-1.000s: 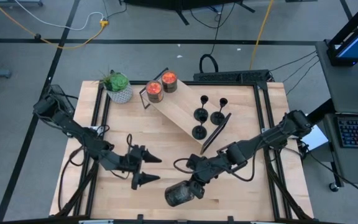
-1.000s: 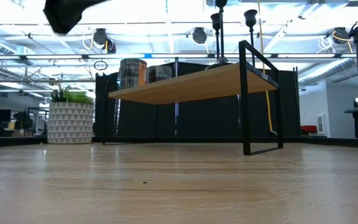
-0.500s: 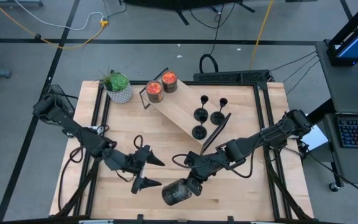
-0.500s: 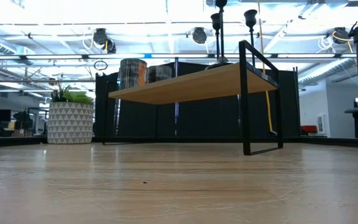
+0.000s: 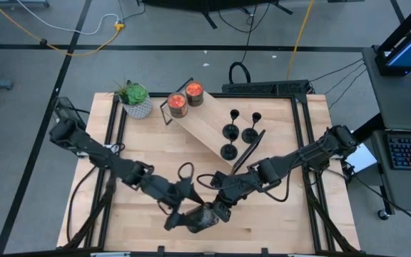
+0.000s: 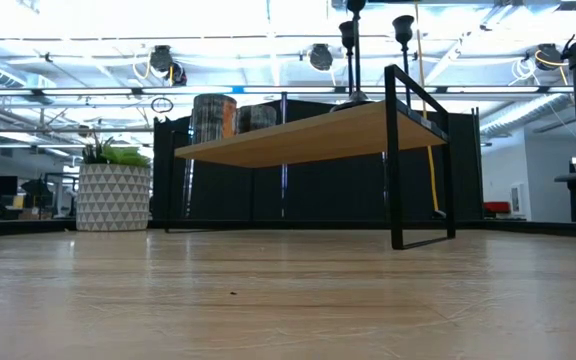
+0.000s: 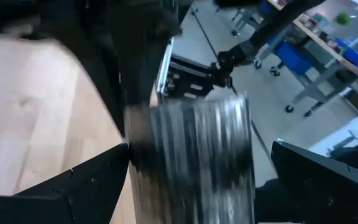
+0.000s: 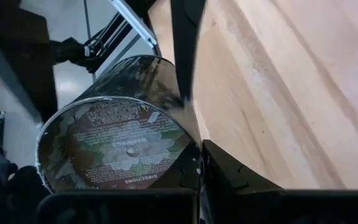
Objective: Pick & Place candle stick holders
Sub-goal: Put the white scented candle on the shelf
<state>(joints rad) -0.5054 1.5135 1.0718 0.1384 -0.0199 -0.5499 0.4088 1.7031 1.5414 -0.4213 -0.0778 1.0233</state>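
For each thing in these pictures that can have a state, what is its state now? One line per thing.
Candle stick holders: three, upright on the wooden shelf, untouched.
Dark jar: lying sideways, held by the right gripper near the table's front edge.
Left gripper: open, its fingers on either side of the jar.
Two orange-topped jars: upright on the shelf's far end.
Potted plant: upright.

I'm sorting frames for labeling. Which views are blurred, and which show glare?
Left wrist view: the dark jar between the fingers is motion-smeared. Right wrist view: sharp enough to read the jar's label. Low view: ceiling lights glare above the wooden shelf. High view: evenly lit.
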